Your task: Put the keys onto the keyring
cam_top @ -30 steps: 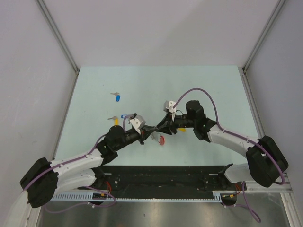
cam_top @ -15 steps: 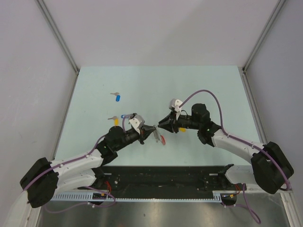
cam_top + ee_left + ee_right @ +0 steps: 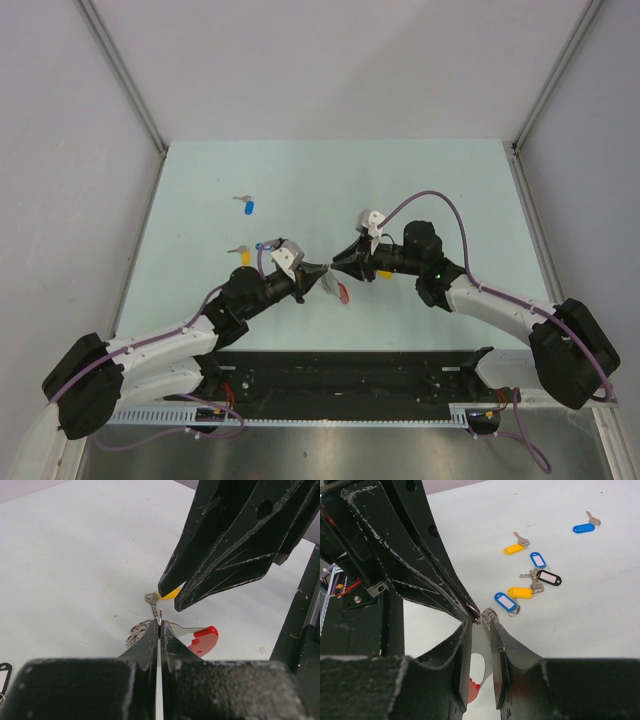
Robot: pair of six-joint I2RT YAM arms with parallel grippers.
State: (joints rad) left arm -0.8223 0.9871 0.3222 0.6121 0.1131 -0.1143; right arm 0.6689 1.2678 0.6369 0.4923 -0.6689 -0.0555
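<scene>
- The keyring point(image 3: 194, 633) is hanging from the left gripper above the near-middle of the table point(image 3: 420, 190). Its red tab point(image 3: 206, 637) is pointing toward the right arm and its wire coils point(image 3: 137, 630) are bunching on the other side. It is not touching the table.
- The left gripper point(image 3: 159, 626) is clamping the keyring, jaws pressed together on the thin metal strip.
- The right gripper point(image 3: 481, 626) is facing it tip to tip. Its fingers are standing slightly apart with the table showing through the gap, pinching nothing. Its tips are sitting just beside the coils.
- A near yellow-tagged key point(image 3: 159, 597) is lying on the table just behind those tips.
- A key cluster point(image 3: 530, 582) with blue, yellow and black tags is lying on the table beside the left arm's wrist, apart from the keyring.
- A far yellow-tagged key point(image 3: 513, 548) is lying just beyond the cluster.
- A blue-tagged key point(image 3: 584, 528) is lying alone, farther up the table.
</scene>
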